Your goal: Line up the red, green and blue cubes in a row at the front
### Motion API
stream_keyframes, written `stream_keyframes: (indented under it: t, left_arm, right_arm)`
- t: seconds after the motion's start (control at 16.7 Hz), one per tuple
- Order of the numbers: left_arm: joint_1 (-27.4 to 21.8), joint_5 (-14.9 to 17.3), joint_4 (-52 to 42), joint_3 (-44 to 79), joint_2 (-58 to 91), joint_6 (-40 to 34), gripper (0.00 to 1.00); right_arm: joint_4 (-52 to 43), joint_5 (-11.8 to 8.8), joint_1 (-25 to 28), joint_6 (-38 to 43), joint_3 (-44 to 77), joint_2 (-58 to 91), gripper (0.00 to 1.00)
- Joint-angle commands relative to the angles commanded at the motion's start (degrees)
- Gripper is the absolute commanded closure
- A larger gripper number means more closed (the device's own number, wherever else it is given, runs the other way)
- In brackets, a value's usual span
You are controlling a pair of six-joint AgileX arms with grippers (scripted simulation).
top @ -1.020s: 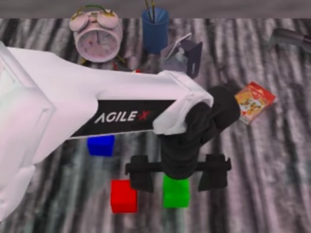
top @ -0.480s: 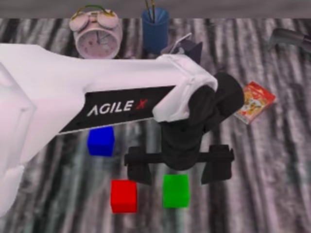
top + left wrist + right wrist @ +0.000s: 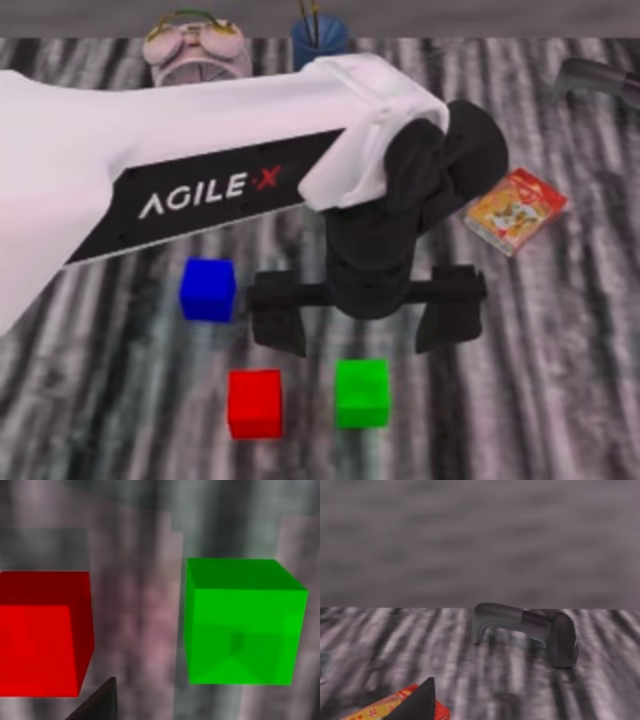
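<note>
While the left gripper [image 3: 366, 325] hangs over the table with its fingers spread wide and nothing between them, you can see it has pulled back and up from the green cube [image 3: 361, 393] over the last second: a second ago its fingers stood on either side of that cube, and now the cube sits clear in front of it, untouched. That reads as a release just finished, so the green cube looks placed. It rests near the front edge, just to the right of the red cube [image 3: 254, 403], a small gap between them, and the two make a fair start to the row. The left wrist view shows the same pair side by side, apart.

Your remaining piece is the blue cube [image 3: 208, 289], which lies farther back and to the left of the red one, out of line. By my judgement it is the next thing to fetch.

As for containers, the blue pen cup [image 3: 318, 42] at the back holds a couple of thin sticks, and the arm partly hides it. The right arm is not seen in the top view; whether its gripper is spread or closed, you cannot tell.
</note>
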Motion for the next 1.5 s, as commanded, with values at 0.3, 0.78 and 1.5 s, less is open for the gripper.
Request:
stream_keyframes:
  t: [0.3, 0.78, 1.5]
  left_arm:
    - [5.1, 0.0, 0.5, -0.6, -0.1, 6.1, 0.00]
    - [23.3, 0.4, 2.1, -2.9, -0.1, 28.3, 0.00]
    - [27.5, 0.4, 8.9, -7.1, 2.1, 32.9, 0.00]
  right_arm:
    - [0.0, 0.0, 0.0, 0.0, 0.0, 0.0, 0.00]
    - [0.0, 0.0, 0.0, 0.0, 0.0, 0.0, 0.00]
    - [0.0, 0.0, 0.0, 0.0, 0.0, 0.0, 0.00]
